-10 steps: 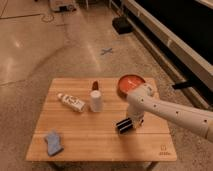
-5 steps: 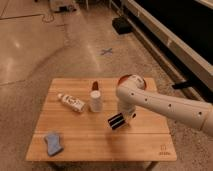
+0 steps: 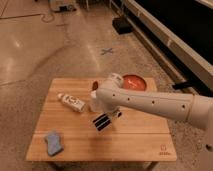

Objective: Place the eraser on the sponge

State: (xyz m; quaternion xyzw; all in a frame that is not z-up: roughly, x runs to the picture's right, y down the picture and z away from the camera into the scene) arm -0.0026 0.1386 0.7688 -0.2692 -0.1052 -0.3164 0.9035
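Observation:
The eraser (image 3: pixel 100 122), a small black block with pale stripes, hangs just above the middle of the wooden table (image 3: pixel 140 142). My gripper (image 3: pixel 106 118) is shut on it at the end of the white arm that reaches in from the right. The light-blue sponge (image 3: pixel 54 142) lies flat near the table's front left corner, well to the left of the eraser and a little nearer the front edge. Nothing lies on the sponge.
A white printed tube (image 3: pixel 71 102) lies at the left middle. A small white bottle (image 3: pixel 93 101) stands just behind the gripper. An orange bowl (image 3: pixel 134 81) sits at the back right, partly hidden by the arm. A dark-red stick (image 3: pixel 93 86) shows behind the bottle.
The arm has swung left across the table, carrying the eraser from the right-centre toward the middle and closer to the sponge. The other objects have not moved.

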